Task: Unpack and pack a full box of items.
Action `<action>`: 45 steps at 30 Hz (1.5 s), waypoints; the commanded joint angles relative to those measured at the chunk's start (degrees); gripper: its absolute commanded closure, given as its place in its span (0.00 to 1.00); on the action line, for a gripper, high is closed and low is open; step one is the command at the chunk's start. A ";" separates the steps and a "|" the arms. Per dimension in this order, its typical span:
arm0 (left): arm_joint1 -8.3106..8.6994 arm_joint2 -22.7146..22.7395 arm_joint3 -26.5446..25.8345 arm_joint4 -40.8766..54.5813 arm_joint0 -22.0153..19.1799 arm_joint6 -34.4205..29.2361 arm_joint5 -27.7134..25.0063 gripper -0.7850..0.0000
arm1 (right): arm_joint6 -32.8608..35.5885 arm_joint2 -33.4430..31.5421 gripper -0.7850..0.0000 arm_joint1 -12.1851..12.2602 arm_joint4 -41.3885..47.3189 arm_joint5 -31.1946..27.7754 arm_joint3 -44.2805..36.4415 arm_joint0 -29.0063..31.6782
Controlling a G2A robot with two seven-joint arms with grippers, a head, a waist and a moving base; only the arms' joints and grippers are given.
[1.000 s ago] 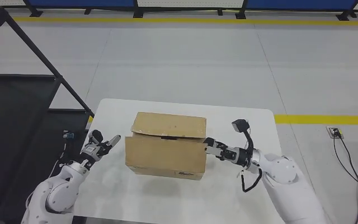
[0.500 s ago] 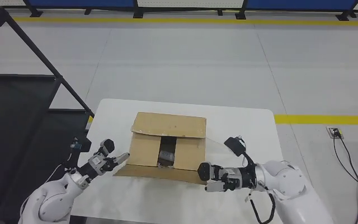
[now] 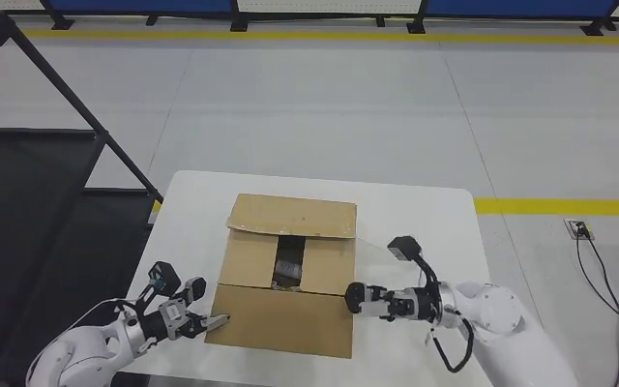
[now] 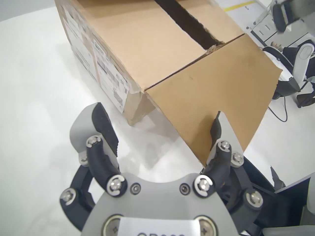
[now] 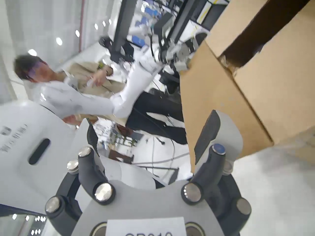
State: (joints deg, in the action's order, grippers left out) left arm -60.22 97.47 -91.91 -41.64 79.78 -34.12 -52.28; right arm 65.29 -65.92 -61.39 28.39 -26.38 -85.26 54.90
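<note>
Now the cardboard box [image 3: 250, 259] sits in the middle of the white surface [image 3: 416, 223]. Its near flap [image 3: 280, 319] is folded out from the box toward the robot and lies almost flat. The far flap [image 3: 293, 215] leans inward over the back part of the box's top. Two inner flaps [image 4: 137, 37] still cover most of the box's top, with a dark slot [image 3: 289, 263] between them; a grey item can be seen inside the box.

The left hand [image 3: 203, 322] is at the near flap's left outer corner, just off the box's front. Its fingers are spread wide, and one fingertip [image 4: 217, 124] rests against the cardboard there. The right hand [image 3: 353, 298] is at the flap's right edge, close to the box's front right corner. It is also spread wide and grips nothing, with one finger [image 5: 209, 128] beside the flap's edge.
</note>
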 commanded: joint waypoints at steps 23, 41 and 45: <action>0.17 -0.87 0.24 -1.80 0.18 1.84 1.41 0.00 | -15.42 4.30 0.00 -2.36 4.22 21.73 9.91 -8.35; 0.17 -0.87 0.24 -1.80 0.18 1.84 1.41 0.00 | -21.29 9.01 0.00 -6.51 8.93 19.79 20.59 -18.63; 0.17 -0.87 0.24 -1.80 0.18 1.84 1.41 0.00 | -29.43 11.44 0.00 -7.93 4.50 19.66 21.83 -22.24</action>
State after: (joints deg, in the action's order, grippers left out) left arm -60.05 96.60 -91.66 -43.43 79.96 -32.28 -50.87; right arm 37.91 -55.07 -69.05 34.04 -6.82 -63.65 33.45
